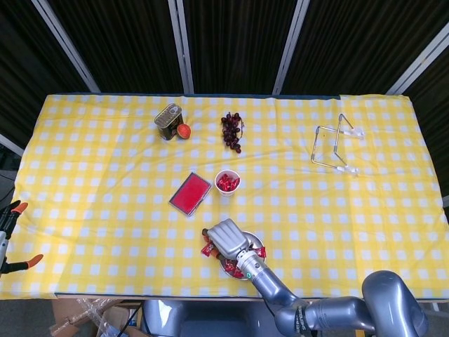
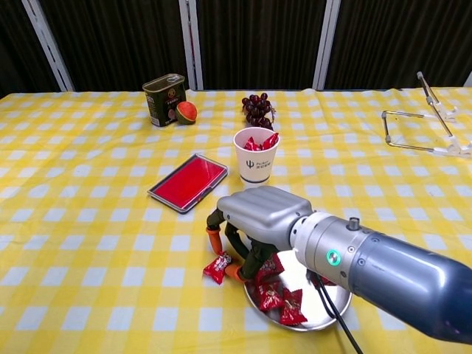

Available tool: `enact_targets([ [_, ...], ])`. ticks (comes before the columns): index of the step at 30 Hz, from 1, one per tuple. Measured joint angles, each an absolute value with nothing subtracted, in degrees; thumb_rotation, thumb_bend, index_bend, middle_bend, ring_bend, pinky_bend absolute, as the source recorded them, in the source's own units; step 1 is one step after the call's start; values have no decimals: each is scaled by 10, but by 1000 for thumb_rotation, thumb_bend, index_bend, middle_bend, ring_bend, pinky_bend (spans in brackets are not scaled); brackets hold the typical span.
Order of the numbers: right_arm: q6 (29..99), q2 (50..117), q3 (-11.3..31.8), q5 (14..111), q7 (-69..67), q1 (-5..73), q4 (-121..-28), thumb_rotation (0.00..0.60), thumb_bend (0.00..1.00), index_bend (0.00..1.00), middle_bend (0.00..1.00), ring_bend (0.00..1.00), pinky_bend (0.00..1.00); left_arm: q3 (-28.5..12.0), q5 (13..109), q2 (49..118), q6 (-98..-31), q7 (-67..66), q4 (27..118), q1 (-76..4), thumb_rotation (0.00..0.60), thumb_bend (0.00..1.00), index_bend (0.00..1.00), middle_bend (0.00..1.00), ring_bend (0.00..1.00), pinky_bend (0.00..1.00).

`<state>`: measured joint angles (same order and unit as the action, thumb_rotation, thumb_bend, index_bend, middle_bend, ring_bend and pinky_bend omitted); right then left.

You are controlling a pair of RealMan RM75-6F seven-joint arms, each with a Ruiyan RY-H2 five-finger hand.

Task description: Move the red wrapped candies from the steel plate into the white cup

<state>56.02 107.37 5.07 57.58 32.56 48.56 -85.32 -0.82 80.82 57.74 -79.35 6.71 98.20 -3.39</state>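
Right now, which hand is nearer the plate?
Right. The right hand hangs over the plate's left edge, fingers reaching down among the candies. The left hand shows only at the head view's left edge, so it is farther off.

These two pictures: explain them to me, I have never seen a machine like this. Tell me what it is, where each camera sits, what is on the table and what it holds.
It is a robot with two arms ending in humanlike hands, steered by a person. The head view looks down from above; the chest view looks forward from lower down. The left hand shows only at the head view's left edge; the right shows in both views, on its grey arm. It reaches down over the steel plate, which holds red wrapped candies. Its fingers are curled around one candy at the plate's rim, though I cannot tell if it grips it. That candy lies on the cloth beside the plate. The white cup behind already holds some candies. Also there: a red tray, a tin with a small fruit, grapes and a wire stand.
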Motion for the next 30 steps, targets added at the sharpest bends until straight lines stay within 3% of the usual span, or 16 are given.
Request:
enact_targets([
  [30,562,1064,74,581,325,474,-886,600,425,534,691,802,914,-8,809,577,-794,68,982,-34,600,25,0,0,0,0],
])
